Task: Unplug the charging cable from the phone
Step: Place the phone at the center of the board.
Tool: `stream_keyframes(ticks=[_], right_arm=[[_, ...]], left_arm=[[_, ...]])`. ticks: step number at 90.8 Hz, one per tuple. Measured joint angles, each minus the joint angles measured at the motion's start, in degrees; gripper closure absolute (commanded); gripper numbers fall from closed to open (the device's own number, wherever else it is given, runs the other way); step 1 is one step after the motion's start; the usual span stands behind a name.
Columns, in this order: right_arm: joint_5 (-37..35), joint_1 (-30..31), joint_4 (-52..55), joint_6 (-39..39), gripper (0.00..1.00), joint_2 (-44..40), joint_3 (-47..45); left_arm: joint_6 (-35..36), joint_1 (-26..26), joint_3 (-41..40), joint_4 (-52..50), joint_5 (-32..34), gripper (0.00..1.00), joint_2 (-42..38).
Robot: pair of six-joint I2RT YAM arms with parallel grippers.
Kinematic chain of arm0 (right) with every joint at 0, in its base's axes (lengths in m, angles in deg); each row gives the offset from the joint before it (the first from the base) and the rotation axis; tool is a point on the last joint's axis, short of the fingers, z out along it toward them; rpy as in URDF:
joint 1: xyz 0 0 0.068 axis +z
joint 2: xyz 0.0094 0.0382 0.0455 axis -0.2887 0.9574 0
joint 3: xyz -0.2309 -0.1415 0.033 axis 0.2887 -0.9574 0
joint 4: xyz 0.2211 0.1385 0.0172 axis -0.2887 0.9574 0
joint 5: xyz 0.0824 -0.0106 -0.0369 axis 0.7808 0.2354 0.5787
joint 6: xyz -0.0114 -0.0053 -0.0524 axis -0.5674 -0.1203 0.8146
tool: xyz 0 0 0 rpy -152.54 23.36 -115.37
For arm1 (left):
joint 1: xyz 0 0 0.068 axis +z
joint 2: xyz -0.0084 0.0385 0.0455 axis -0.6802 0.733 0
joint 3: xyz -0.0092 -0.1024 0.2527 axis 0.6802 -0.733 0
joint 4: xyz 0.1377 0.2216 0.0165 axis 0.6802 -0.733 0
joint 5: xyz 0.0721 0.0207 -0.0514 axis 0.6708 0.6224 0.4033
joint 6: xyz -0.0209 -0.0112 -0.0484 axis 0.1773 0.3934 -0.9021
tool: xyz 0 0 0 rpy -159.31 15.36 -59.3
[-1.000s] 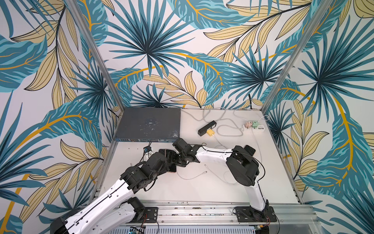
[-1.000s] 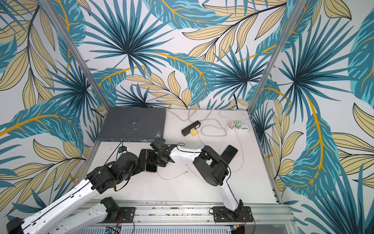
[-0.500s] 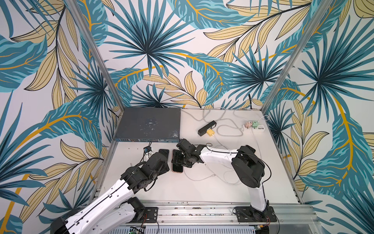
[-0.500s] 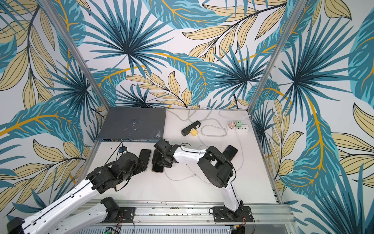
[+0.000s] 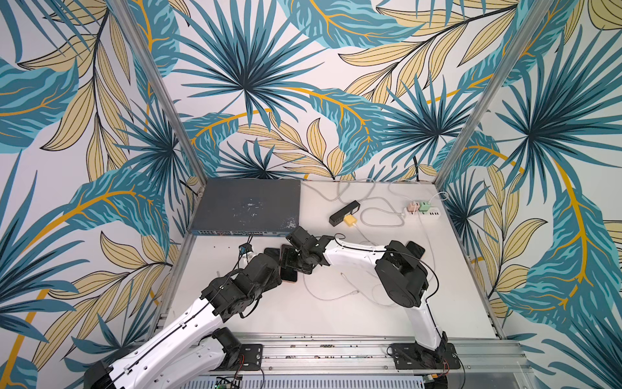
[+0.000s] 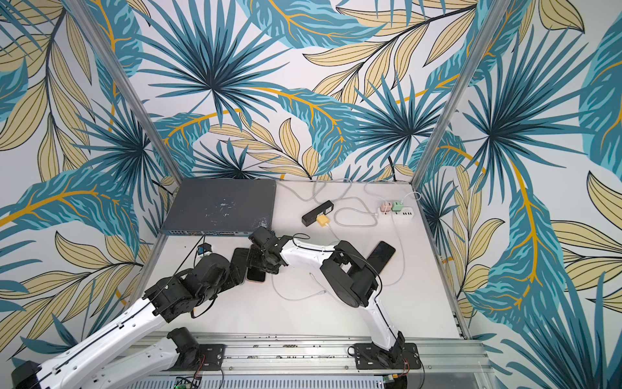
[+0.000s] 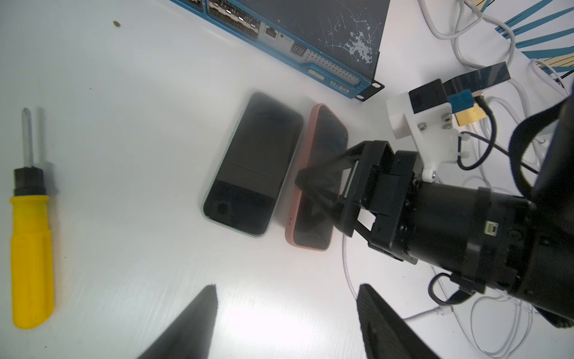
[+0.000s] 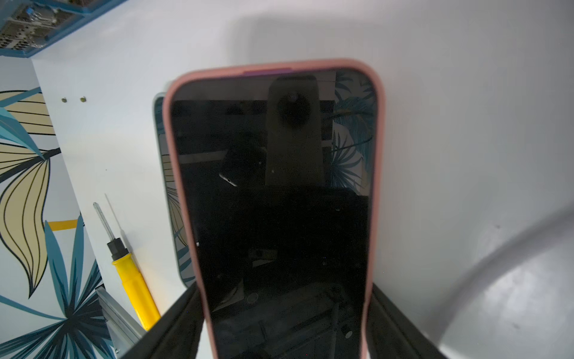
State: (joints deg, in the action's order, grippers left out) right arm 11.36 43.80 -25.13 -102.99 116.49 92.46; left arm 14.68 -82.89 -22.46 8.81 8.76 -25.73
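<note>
Pink-cased phone between fingers of right hand, grip unclear, port unseen; left hand open.

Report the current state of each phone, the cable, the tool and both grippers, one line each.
pink phone: tilted and raised off the table, screen dark, no cable in it.
pale green phone: flat beside the pink one, screen dark.
charging cable: plug end loose on the table.
right gripper: closed across the pink phone, fingers on both long edges.
left gripper: open, empty.
screwdriver: lying flat, untouched.
</note>
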Motion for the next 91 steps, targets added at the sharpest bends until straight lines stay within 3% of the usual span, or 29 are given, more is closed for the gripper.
stream_keyframes(ticks=[24,74,82,91], right_arm=[[-0.7,0.2,-0.4,-0.3,0.16,-0.3,-0.6],[-4.7,0.2,3.1,1.9,0.20,-2.0,-1.0],[-7.2,0.2,5.3,4.4,0.27,-2.0,1.3],[-9.5,0.2,7.2,7.8,0.52,-2.0,3.8]], left_arm=[[0.0,0.0,0.0,0.0,0.0,0.26,0.0],[0.0,0.0,-0.1,1.1,0.0,0.27,0.6],[0.3,0.0,-0.1,1.1,0.1,0.27,0.5],[0.6,0.0,-0.1,0.7,0.7,0.27,0.4]])
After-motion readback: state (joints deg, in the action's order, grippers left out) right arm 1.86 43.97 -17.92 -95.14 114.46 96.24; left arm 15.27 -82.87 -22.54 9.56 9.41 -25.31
